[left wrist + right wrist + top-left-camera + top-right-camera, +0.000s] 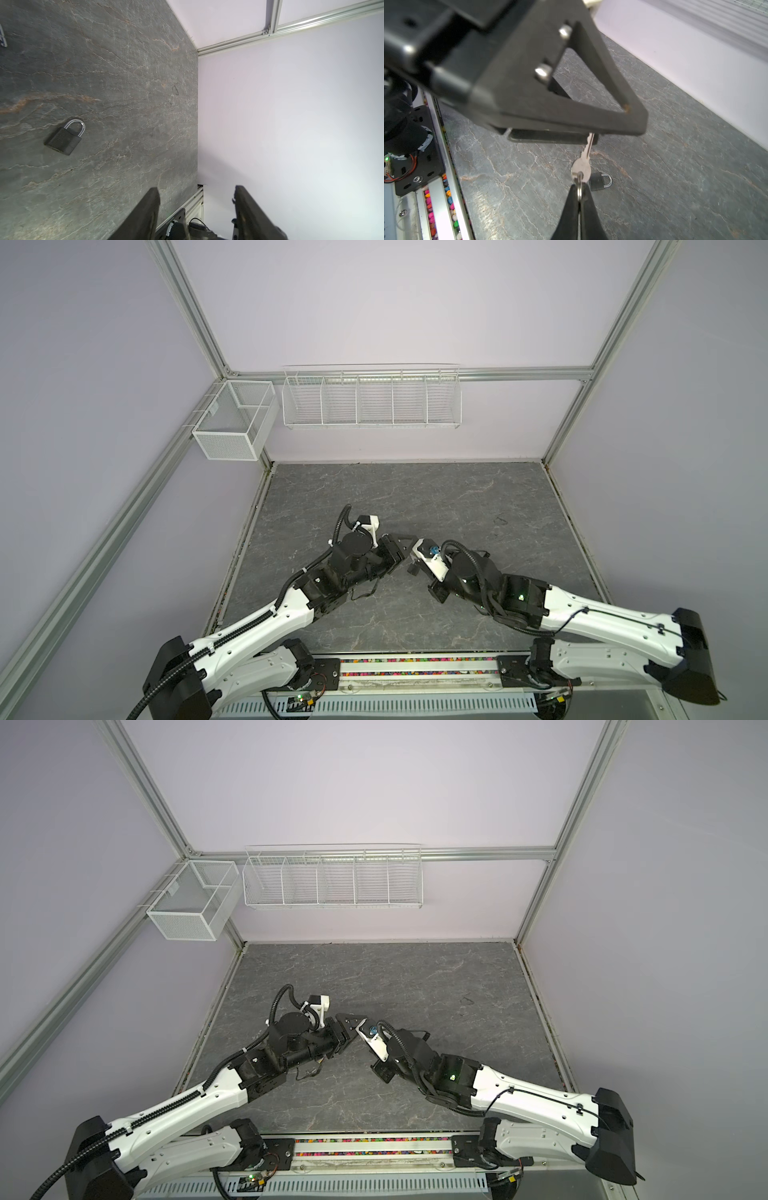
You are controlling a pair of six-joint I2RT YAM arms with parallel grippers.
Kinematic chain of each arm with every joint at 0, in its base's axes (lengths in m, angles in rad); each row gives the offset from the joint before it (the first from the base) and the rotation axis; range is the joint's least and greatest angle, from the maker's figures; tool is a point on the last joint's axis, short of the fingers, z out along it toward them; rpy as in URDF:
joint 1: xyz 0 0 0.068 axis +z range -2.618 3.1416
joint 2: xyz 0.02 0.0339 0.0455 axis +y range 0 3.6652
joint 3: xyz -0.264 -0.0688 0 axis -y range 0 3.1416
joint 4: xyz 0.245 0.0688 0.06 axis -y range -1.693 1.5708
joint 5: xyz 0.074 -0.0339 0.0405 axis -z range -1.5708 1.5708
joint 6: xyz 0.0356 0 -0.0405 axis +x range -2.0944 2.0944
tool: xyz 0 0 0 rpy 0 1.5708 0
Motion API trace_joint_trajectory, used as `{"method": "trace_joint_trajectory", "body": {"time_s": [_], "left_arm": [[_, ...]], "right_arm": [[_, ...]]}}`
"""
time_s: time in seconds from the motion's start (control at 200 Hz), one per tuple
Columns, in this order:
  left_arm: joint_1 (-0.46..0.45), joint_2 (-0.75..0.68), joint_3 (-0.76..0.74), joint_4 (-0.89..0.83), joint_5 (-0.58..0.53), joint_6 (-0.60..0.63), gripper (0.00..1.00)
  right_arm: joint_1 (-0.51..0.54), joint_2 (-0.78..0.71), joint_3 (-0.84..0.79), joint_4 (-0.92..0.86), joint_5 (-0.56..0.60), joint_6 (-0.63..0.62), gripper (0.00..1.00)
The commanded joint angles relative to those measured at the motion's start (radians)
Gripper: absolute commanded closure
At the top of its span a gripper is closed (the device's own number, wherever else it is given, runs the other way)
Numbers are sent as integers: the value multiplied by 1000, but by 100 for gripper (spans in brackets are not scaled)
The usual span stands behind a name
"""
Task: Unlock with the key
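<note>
Silver key [582, 165] hangs in the air over the table [124, 62], held by the right gripper [579, 189], which is pinched fully shut on its ring end. The blade points away from that gripper, towards the left gripper [197, 190]. From the right wrist camera the blade tip seems to run up between the left fingers [591, 116], but I cannot tell whether it touches either one. The left jaws stand about half open and grip nothing — the left wrist camera shows a bare gap between them.

The padlock [64, 138] lies flat on the table below and a little aside, its shackle closed and nothing touching it. In the top left view it shows as a small dark block beside the right gripper.

I read this as a hand-over or re-grip of the key, with the unlocking itself not begun. Next I'd want the left jaws closed squarely on the blade or bow — then a firmer hold, and the blade lined up with the keyway.
</note>
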Motion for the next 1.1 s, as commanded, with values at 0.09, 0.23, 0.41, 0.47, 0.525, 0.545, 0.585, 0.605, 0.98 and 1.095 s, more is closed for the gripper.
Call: {"method": "trace_joint_trajectory", "body": {"time_s": [0.09,0.23,0.41,0.47,0.525,0.545,0.585,0.605,0.98,1.095], "left_arm": [[-5,-32,0,22,-40,-43,55],[-4,-45,-5,13,-49,-42,63],[-4,-26,0,9,-49,-37,68],[-4,-15,1,7,-45,-34,68],[-5,-5,3,10,-43,-32,68],[-5,-1,4,13,-42,-30,68],[-4,6,7,15,-38,-28,68],[-4,9,10,16,-36,-26,69],[-5,27,4,41,-43,-31,79],[-4,33,6,43,-48,-28,82]], "right_arm": [[12,27,23,47,63,-80,94],[13,48,32,36,80,-100,94],[14,39,32,45,87,-115,94],[13,37,64,41,83,-119,94],[13,37,66,39,84,-120,94],[13,38,67,38,84,-121,94],[13,39,69,38,85,-124,94],[13,41,69,38,86,-125,94],[13,38,51,18,93,-123,94],[13,50,51,14,89,-127,94]]}}
